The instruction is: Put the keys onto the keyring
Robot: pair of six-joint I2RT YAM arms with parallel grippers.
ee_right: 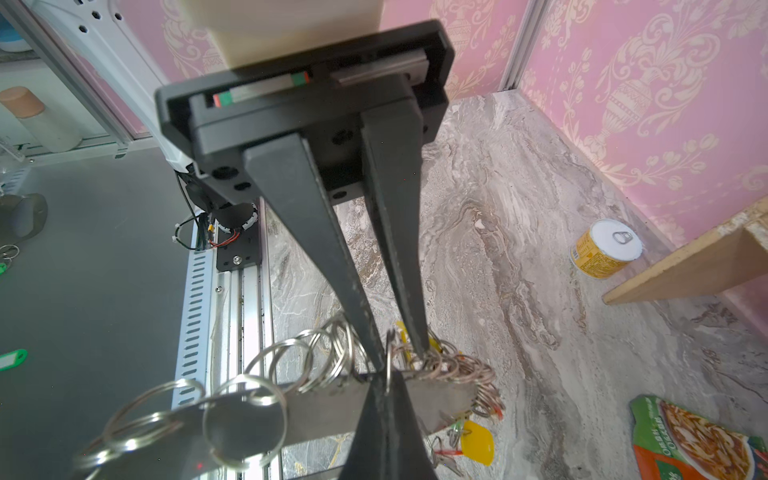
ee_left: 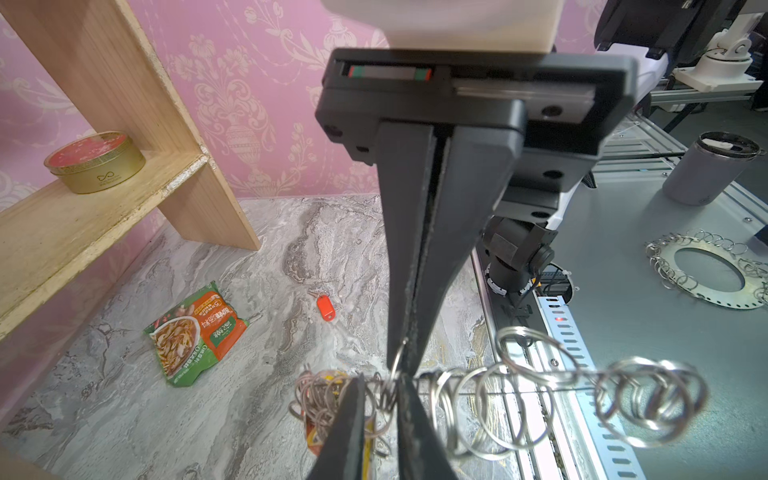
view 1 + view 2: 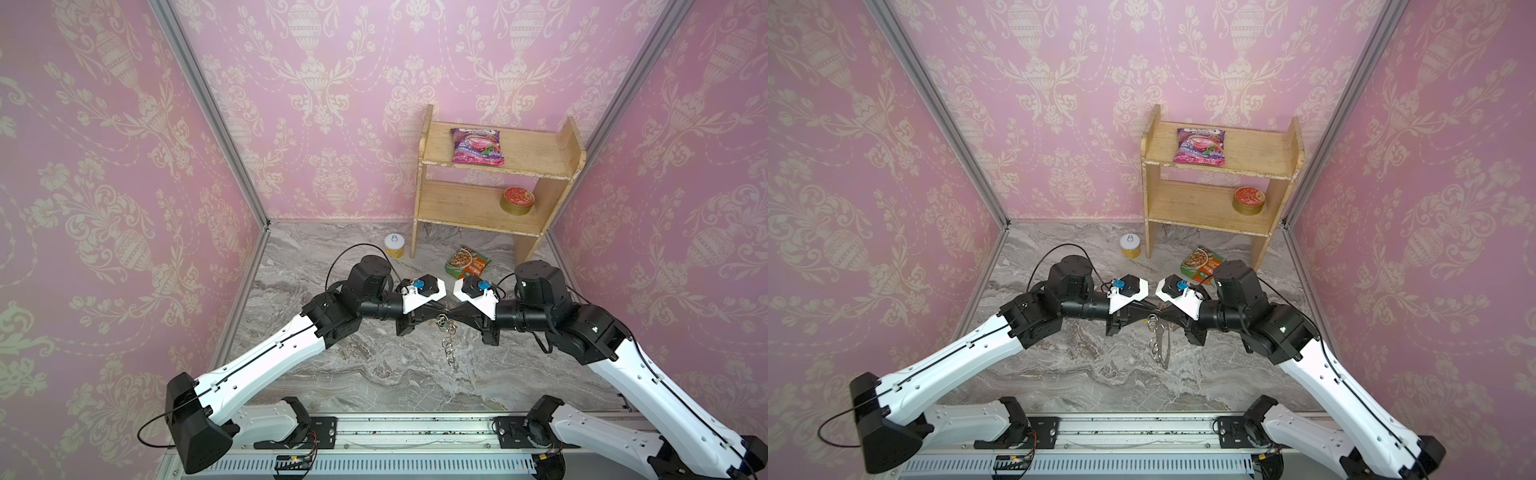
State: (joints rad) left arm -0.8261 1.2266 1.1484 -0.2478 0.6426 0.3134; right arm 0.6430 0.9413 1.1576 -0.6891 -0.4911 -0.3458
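Rail: the aluminium rail (image 3: 415,432) along the front edge carries both arm bases.
Table: a grey marble-patterned top (image 3: 374,374).
Keyring: the keyring (image 3: 449,345) is at mid-table, held up between the two grippers. In both top views its chain of silver rings hangs from where the fingertips meet. Its grey band (image 1: 436,397) sits just behind the bunched rings.
Left gripper: on the left gripper (image 1: 399,357) the jaws are drawn nearly together, leaving a narrow gap with rings of the chain caught in it.
Right gripper: on the right gripper (image 2: 402,361) the jaws are fully together, pinching one ring at the very tip, tip to tip with the left gripper.
Yellow-tagged key: the yellow-tagged key (image 1: 478,442) is under the bunched rings. It hangs from the keyring.
Red-tagged key: the red-tagged key (image 2: 324,305) lies loose on the marble, apart from the keyring.
Noodle packet: the noodle packet (image 3: 467,262) lies flat beyond the grippers.
Can: a yellow pull-tab can (image 3: 395,246) stands upright just beside the shelf.
Shelf: a wooden shelf (image 3: 557,199) stands at the back wall, with a gold tin (image 3: 517,200) on the lower board and a pink packet (image 3: 477,145) on the upper.
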